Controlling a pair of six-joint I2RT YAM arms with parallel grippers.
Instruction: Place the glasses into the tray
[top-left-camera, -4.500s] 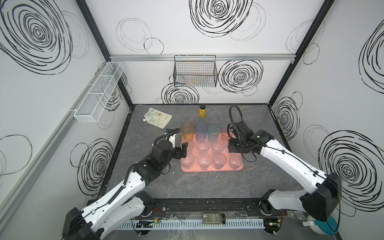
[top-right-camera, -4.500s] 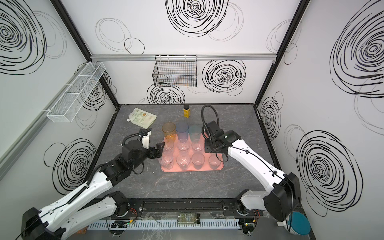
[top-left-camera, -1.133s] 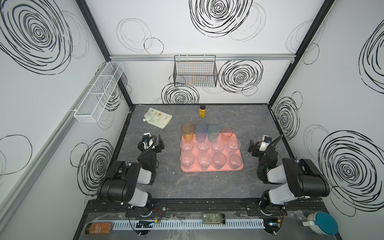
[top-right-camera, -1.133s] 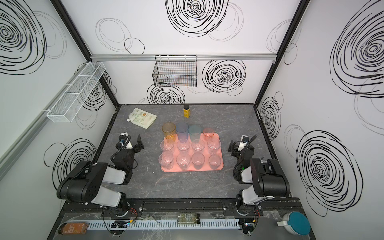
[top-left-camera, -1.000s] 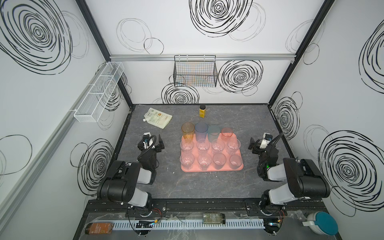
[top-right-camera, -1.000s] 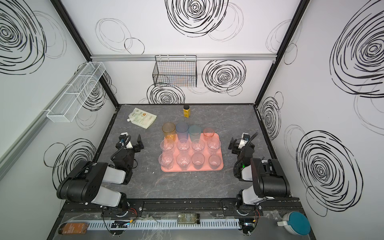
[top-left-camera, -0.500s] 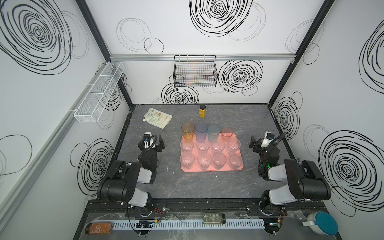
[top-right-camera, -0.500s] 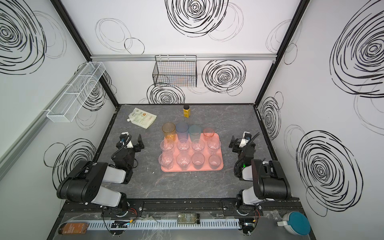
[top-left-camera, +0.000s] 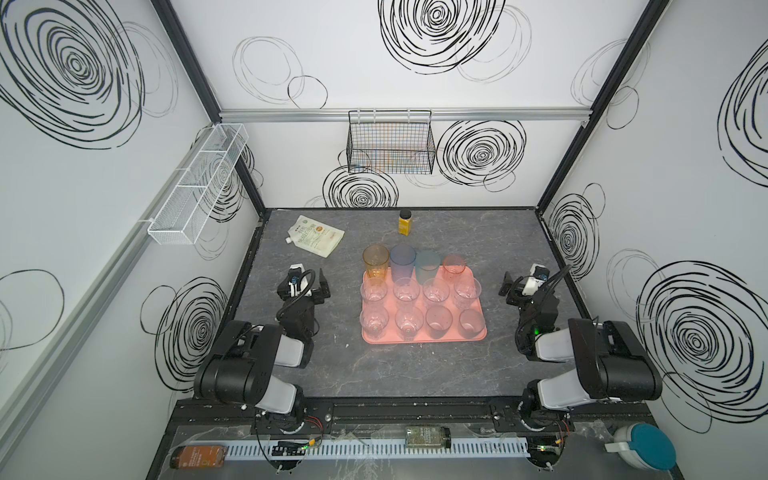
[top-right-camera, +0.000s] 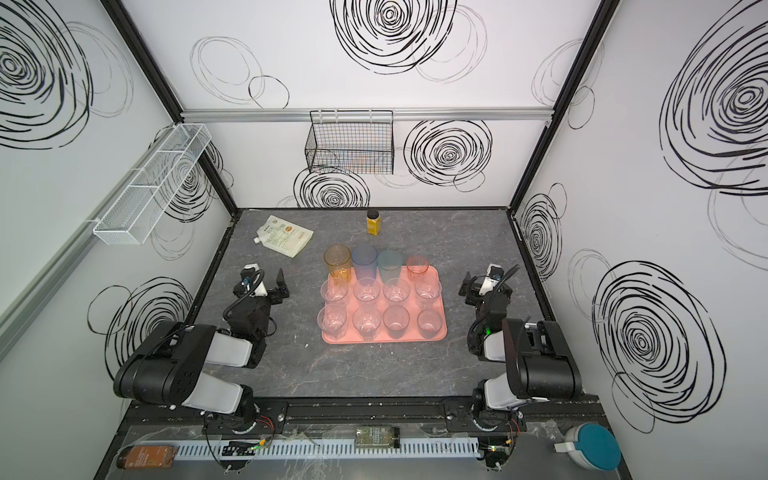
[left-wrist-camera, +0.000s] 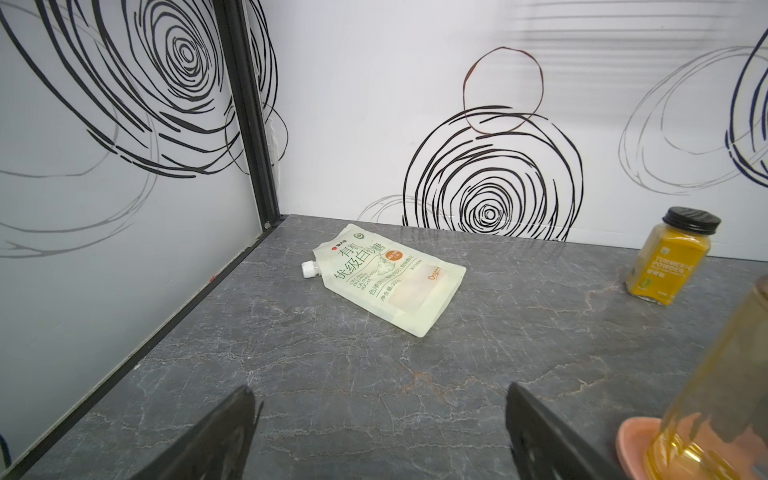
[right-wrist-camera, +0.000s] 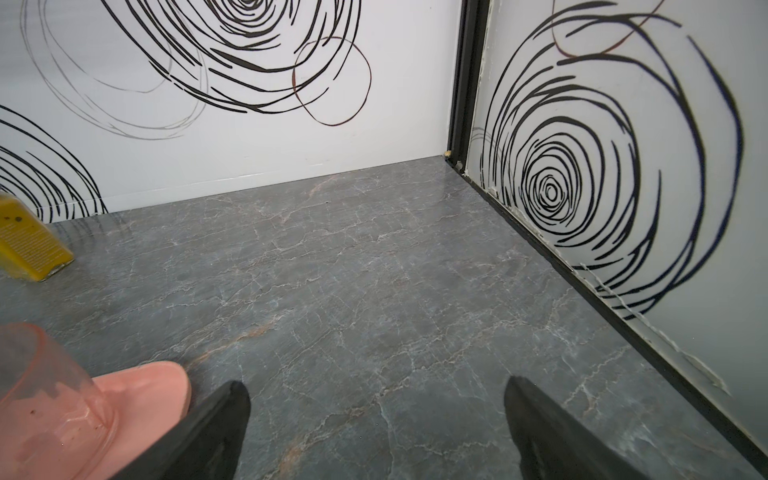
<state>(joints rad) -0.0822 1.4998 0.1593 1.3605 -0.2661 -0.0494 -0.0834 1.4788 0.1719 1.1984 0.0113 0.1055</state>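
The salmon-pink tray (top-left-camera: 424, 338) (top-right-camera: 384, 338) lies mid-table in both top views. All the glasses I see stand upright in it: tall orange (top-left-camera: 375, 259), blue (top-left-camera: 402, 262), teal (top-left-camera: 428, 266) and pink (top-left-camera: 454, 268) ones along the far edge, and two rows of shorter clear ones (top-left-camera: 406, 289) in front. My left gripper (top-left-camera: 304, 286) (left-wrist-camera: 379, 388) rests open and empty left of the tray, near the orange glass (left-wrist-camera: 706, 395). My right gripper (top-left-camera: 523, 284) (right-wrist-camera: 375, 382) is open and empty right of the tray, beside the pink glass (right-wrist-camera: 45, 399).
A pale spouted pouch (top-left-camera: 313, 241) (left-wrist-camera: 386, 278) lies at the back left. A yellow bottle with a black cap (top-left-camera: 405, 222) (left-wrist-camera: 669, 257) stands near the back wall. A black wire basket (top-left-camera: 390, 145) and a white one (top-left-camera: 199, 183) hang on the walls.
Both arms have drawn back from the tray and folded at the table's sides. Over the last second both grippers shifted slightly.
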